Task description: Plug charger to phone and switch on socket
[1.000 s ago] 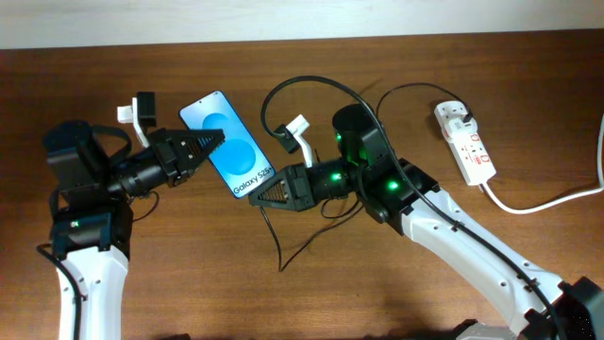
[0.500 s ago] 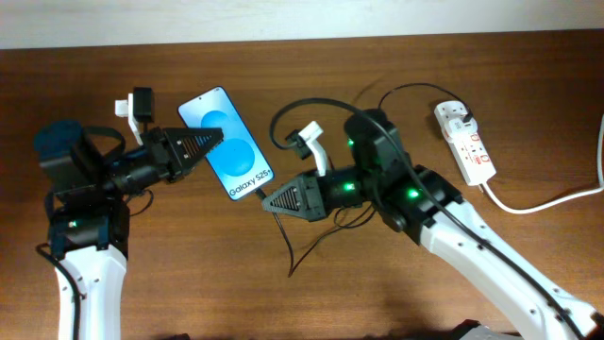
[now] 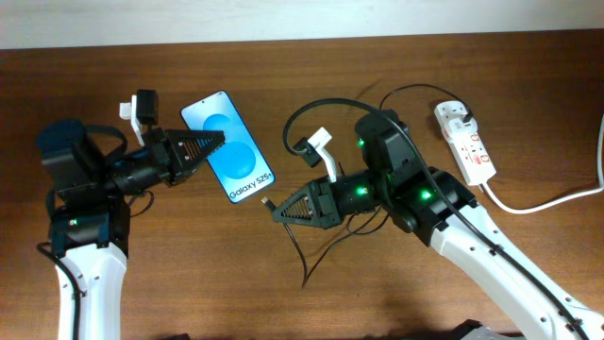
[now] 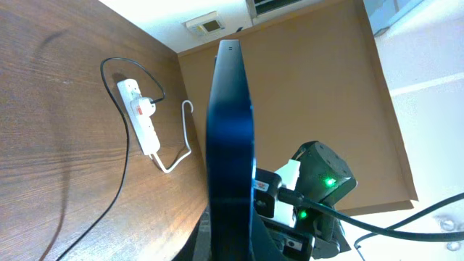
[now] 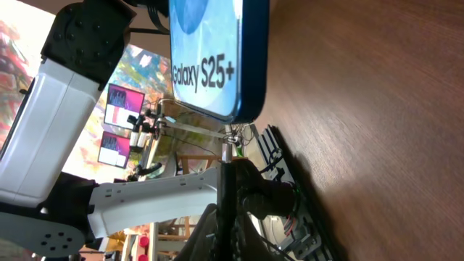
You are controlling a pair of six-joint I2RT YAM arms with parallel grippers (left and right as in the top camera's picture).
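Observation:
The phone [image 3: 229, 146] has a blue screen reading "Galaxy S25+". My left gripper [image 3: 209, 142] is shut on its left long edge and holds it off the table. In the left wrist view the phone [image 4: 230, 145] shows edge-on. My right gripper [image 3: 279, 210] is shut on the charger cable [image 3: 304, 118] near its connector tip [image 3: 268, 201], just off the phone's lower end. In the right wrist view the tip [image 5: 228, 141] sits a small gap below the phone's bottom edge [image 5: 217, 65]. The white socket strip [image 3: 465, 142] lies at the far right with the charger's white plug in it.
The socket's thick white cord [image 3: 547, 199] runs off to the right edge. Slack charger cable [image 3: 302, 260] loops on the table under my right arm. The socket also shows in the left wrist view [image 4: 141, 116]. The table's back edge meets a white wall.
My right gripper has moved right and slightly down with the cable, pulling back a little from the phone's lower end. The left gripper and phone have barely shifted.

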